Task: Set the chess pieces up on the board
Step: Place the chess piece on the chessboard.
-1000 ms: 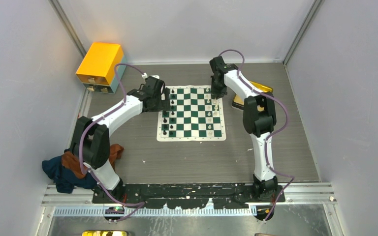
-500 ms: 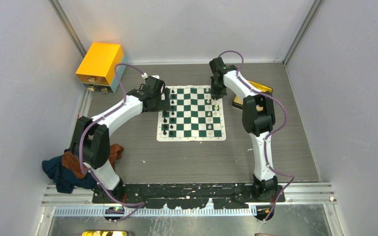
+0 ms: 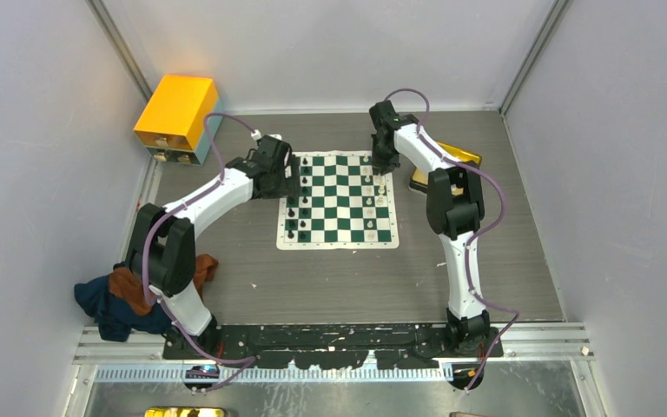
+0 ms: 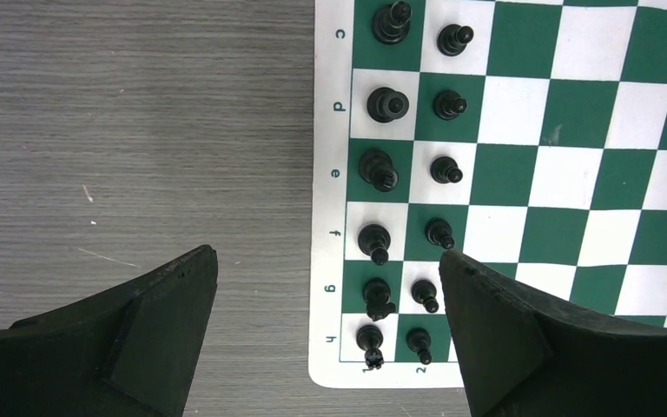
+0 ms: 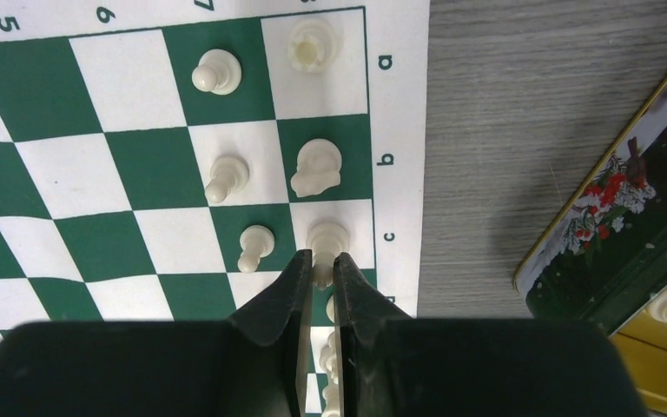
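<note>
Board (image 5: 143,169) edge: white piece (image 5: 327,236) pinched between right hand (image 5: 322,262) tips.

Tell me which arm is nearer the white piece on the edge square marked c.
Right: the right fingers pinch the white piece; the left fingers hang open across the board, over black pieces.
</note>
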`<state>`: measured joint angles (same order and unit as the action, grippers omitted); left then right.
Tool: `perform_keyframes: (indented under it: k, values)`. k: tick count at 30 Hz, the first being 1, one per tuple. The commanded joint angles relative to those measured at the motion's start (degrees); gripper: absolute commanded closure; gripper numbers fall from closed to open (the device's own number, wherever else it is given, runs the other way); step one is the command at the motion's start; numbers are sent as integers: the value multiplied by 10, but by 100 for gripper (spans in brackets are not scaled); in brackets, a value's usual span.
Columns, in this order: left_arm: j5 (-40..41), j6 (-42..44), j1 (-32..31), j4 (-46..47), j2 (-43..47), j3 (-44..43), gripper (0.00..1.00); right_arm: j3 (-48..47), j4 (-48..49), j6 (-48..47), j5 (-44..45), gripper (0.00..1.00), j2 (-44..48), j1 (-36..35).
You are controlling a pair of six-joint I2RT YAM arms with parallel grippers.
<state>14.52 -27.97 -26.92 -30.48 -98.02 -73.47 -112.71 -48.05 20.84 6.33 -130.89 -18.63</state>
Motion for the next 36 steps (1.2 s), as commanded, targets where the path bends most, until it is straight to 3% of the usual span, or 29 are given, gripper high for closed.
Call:
perform_keyframes:
  k: [1,9,16,20,36]
  values:
    - [2,6,3,17,-4,-20,1,-29,4,-10,4,99,-1,4]
    - [1,8,4,16,-8,-22,1,-31,-1,-11,4,99,-5,7]
    - [2,6,4,17,-7,-20,0,-23,0,-14,3,76,0,7]
    - [2,6,4,17,-6,-20,1,-25,0,-17,3,70,3,6]
    - [11,-2,4,19,9,-14,0,-80,-25,-26,-10,68,34,8]
